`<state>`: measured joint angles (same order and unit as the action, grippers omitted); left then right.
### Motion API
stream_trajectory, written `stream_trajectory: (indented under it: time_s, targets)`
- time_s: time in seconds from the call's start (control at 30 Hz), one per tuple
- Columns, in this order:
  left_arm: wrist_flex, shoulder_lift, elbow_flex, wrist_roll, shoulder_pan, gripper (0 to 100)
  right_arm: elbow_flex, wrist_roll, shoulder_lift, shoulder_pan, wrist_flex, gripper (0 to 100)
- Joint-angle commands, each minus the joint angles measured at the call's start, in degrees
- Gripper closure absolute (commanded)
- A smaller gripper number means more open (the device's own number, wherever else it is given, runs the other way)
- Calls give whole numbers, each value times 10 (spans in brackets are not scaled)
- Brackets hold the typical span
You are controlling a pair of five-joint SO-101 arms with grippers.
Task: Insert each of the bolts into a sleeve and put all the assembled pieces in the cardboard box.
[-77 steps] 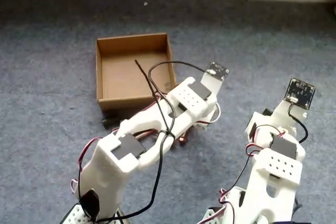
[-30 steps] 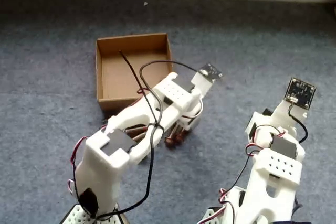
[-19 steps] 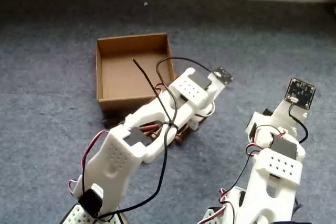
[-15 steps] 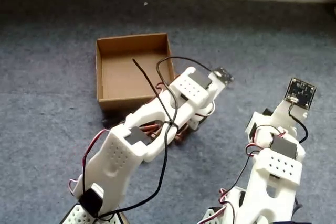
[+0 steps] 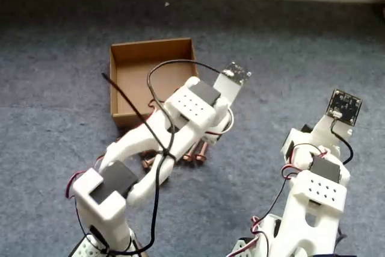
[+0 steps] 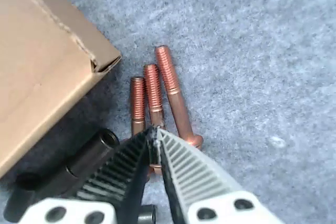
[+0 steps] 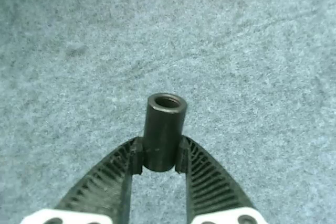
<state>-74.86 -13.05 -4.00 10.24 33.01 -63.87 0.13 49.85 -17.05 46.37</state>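
Three copper bolts point(image 6: 170, 98) lie side by side on the grey carpet just off a corner of the cardboard box point(image 6: 42, 72). My left gripper point(image 6: 155, 136) hangs shut right over the middle bolt, with nothing seen between its jaws. Black sleeves point(image 6: 92, 153) lie against the box wall beside the bolts. My right gripper point(image 7: 160, 156) is shut on a black sleeve point(image 7: 164, 124), held over bare carpet with its open bore facing the camera. From above, the bolts point(image 5: 194, 156) show by the left arm point(image 5: 180, 118), in front of the box point(image 5: 151, 44).
The right arm point(image 5: 319, 185) stands at the lower right, well away from the box. Grey carpet stretches free between the two arms and to the right of the box. Loose black cables loop over the left arm and part of the box.
The left arm has swung left and drawn back toward the box's front corner, uncovering the bolts on the carpet. The right arm has kept still.
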Motion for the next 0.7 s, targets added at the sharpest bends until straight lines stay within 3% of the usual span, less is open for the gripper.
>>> stream_trajectory:
  time_s: [0.0,0.13,0.33,0.67]
  targets:
    - [116,160,-154,6,-1,995,7,-1,22,-7,-9,992]
    - [178,219,-223,4,1,982,7,-1,22,-7,-9,992]
    - [177,168,-209,7,3,802,7,-1,22,-7,-8,992]
    - [159,-51,-52,7,25,819,7,-1,22,-7,-8,992]
